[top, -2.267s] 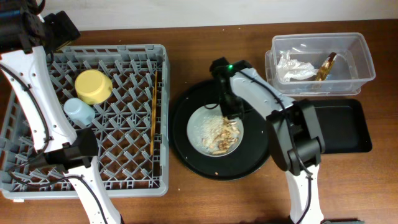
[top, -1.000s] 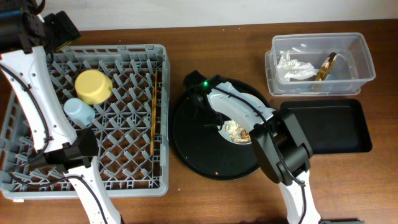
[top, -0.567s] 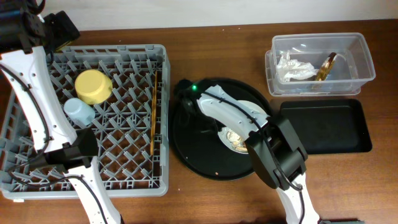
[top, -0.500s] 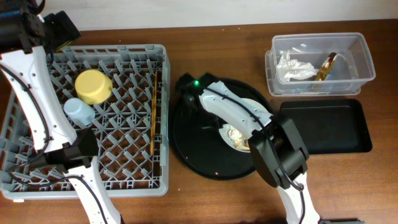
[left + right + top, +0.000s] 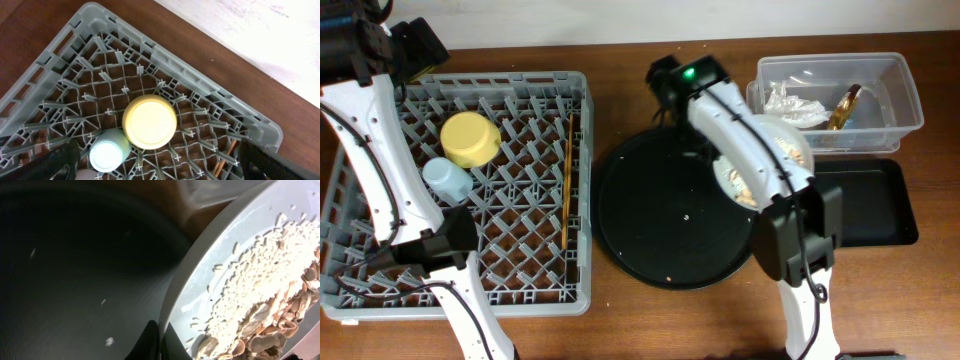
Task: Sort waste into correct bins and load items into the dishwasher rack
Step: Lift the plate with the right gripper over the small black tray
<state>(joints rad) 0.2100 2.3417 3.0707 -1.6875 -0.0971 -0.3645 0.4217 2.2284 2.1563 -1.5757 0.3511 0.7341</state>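
Note:
My right gripper [image 5: 161, 341] is shut on the rim of the pale grey plate [image 5: 782, 140], which it holds tilted in the air between the round black tray [image 5: 660, 225] and the clear tub [image 5: 910, 100]. Rice and brown scraps [image 5: 270, 295] lie on the plate. The tub holds the white napkin [image 5: 790, 105] and the gold wrapper [image 5: 847, 105]. The shallow black tray [image 5: 865, 205] lies just in front of the tub. My left gripper [image 5: 165, 167] is open above the grey rack [image 5: 520, 80], which holds the yellow bowl [image 5: 470, 138], the blue cup [image 5: 447, 180] and the chopsticks [image 5: 567, 180].
The round black tray bears only a few specks. An edge of the pink cup [image 5: 80, 176] shows beside the blue cup [image 5: 110, 155] in the left wrist view. The left arm stretches along the rack's left side. Brown tabletop surrounds everything.
The right gripper swung to the plate's left rim, closed on it, and lifted it off the round tray toward the tub on the right. The left arm has not moved.

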